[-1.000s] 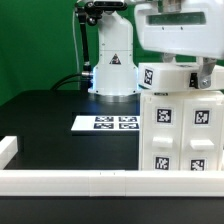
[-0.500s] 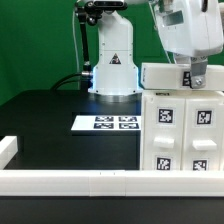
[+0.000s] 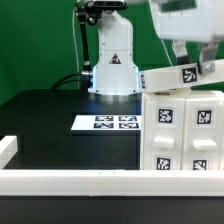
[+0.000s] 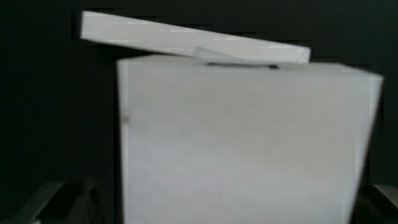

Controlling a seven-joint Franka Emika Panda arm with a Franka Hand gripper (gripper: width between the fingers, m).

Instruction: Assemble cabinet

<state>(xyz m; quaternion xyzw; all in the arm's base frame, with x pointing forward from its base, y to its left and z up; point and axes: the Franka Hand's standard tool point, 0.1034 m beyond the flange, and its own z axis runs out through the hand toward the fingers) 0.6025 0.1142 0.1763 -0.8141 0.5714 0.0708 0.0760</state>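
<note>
On the black desk [image 3: 45,125], at the exterior view's right, the cabinet [image 3: 185,130] stands upright. Its near face carries square black-and-white tags, and its foot sits behind the low white rail [image 3: 70,178] that runs across the front.

A slim white panel [image 3: 160,79], with a tag on its edge, lies tilted across the cabinet's top. The end toward the exterior view's left rests on the top edge, and the other end is raised. The end effector [image 3: 197,55] hangs directly above the cabinet, close over that raised end. Whether its fingers are spread or clamped on the panel cannot be told from either view.

In the blurred wrist view, the tilted panel fills most of the frame as a pale block. The cabinet shows askew beyond one edge of it, with a thin dark gap between them.

The marker board [image 3: 110,122] lies flat on the desk near the cabinet, toward the exterior view's left. Behind it stands the arm's white base [image 3: 112,60] against a green backdrop [image 3: 40,40].
</note>
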